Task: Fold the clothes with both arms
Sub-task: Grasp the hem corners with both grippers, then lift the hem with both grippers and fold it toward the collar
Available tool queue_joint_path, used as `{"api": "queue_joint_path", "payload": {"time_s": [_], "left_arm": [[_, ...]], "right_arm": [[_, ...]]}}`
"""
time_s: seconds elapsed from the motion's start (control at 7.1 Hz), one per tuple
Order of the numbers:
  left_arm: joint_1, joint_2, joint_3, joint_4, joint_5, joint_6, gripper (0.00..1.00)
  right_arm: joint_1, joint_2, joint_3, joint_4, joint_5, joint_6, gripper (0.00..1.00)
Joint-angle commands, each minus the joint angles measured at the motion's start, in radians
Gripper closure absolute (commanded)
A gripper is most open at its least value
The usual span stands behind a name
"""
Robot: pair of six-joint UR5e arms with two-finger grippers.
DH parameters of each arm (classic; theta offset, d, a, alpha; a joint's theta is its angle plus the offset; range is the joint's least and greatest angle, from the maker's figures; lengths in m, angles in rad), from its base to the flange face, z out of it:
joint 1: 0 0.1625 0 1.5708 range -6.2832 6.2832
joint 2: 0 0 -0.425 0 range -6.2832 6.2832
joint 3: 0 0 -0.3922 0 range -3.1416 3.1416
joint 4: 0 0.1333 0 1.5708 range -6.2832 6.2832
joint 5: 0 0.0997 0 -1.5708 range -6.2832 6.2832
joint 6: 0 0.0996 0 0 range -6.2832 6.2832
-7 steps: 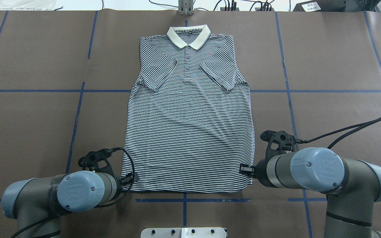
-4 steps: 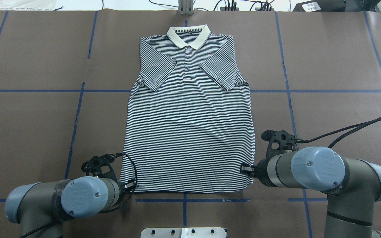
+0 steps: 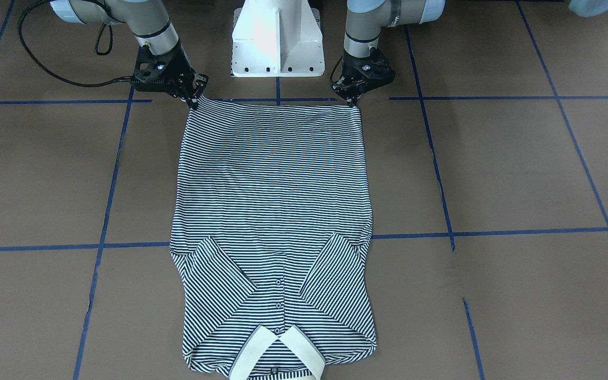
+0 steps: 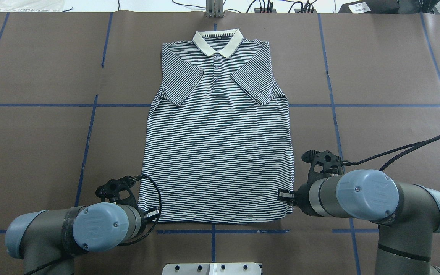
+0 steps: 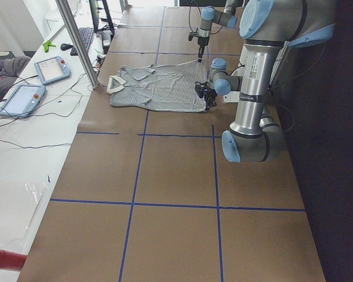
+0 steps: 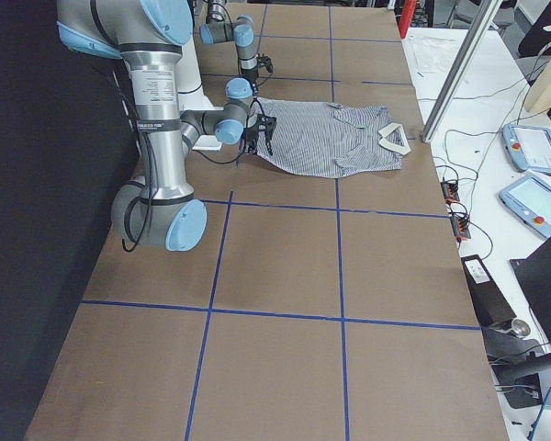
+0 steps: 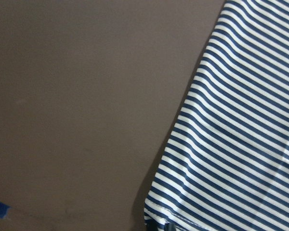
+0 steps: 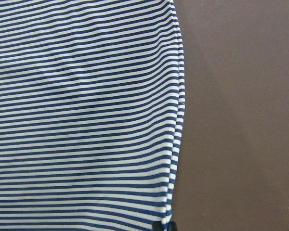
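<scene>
The striped polo shirt [image 4: 220, 145] lies flat at the centre of the overhead frame, collar toward the top edge, on the brown table [image 4: 376, 76]. At its lower corners, the left gripper [image 4: 150, 213] and the right gripper [image 4: 283, 196] are each clamped on the hem.

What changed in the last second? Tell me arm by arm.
The left arm drew back slightly toward the robot's own side, taking the left tool at the polo shirt's near hem corner with it. That corner edged outward a little. The left gripper closed on the hem corner. The right arm, the right tool at the other hem corner, and the rest of the shirt stayed put.
</scene>
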Motion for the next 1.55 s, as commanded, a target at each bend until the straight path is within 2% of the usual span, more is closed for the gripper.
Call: {"api": "queue_joint_path", "payload": {"time_s": [0.0, 0.28, 0.42, 0.84, 0.99, 1.13, 1.41], "left_arm": [[-0.008, 0.003, -0.077, 0.028, -0.003, 0.004, 1.00], [0.004, 0.004, -0.168, 0.102, -0.003, -0.002, 1.00], [0.019, 0.004, -0.177, 0.103, -0.003, -0.017, 1.00], [0.198, 0.010, -0.319, 0.262, 0.003, -0.158, 1.00], [0.197, 0.010, -0.332, 0.266, 0.003, -0.164, 1.00], [0.147, 0.012, -0.328, 0.268, 0.003, -0.158, 1.00], [-0.001, 0.006, -0.315, 0.268, 0.002, -0.073, 1.00]], "right_arm": [[0.000, -0.006, 0.030, 0.000, 0.009, 0.000, 1.00], [0.000, -0.011, 0.062, 0.001, 0.050, 0.000, 1.00], [0.002, -0.031, 0.094, 0.004, 0.122, 0.000, 1.00], [-0.041, -0.133, 0.231, 0.007, 0.251, 0.000, 1.00], [-0.041, -0.129, 0.239, 0.007, 0.257, 0.001, 1.00], [-0.005, -0.123, 0.218, 0.012, 0.233, -0.008, 1.00], [0.149, -0.031, 0.120, 0.015, 0.251, -0.121, 1.00]]}}
